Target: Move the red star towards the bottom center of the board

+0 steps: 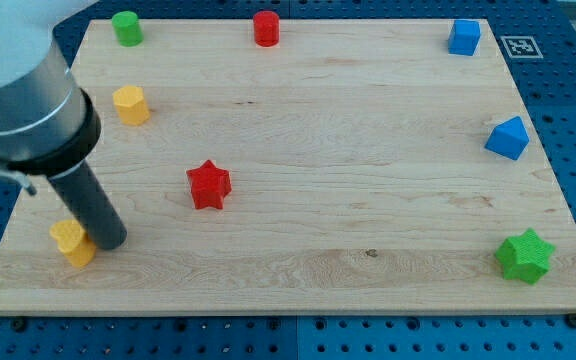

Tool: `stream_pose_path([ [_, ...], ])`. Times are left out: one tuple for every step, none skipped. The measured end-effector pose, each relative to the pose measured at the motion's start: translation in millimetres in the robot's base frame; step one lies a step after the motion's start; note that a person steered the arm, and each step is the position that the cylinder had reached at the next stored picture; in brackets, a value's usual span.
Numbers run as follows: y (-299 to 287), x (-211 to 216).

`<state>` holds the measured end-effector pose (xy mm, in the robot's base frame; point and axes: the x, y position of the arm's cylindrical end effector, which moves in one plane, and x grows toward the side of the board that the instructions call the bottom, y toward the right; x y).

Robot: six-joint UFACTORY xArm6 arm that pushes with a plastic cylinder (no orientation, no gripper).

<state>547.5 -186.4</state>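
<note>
The red star [208, 185] lies on the wooden board [348, 150], left of the board's middle. My tip [109, 241] rests on the board near the view's bottom left, to the left of and below the red star, with a gap between them. The tip stands right beside a yellow block [71, 242], touching or nearly touching its right side.
A yellow hexagonal block [130, 104] sits at the left. A green cylinder [126, 28] and a red cylinder [266, 28] stand along the top edge. A blue cube [464, 37] is at top right, a blue block [508, 138] at right, a green star [524, 256] at bottom right.
</note>
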Motion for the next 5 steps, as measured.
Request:
stream_pose_path([
  [-1,-28],
  [-1,-57],
  [8,-59],
  [41,-67],
  [83,-70],
])
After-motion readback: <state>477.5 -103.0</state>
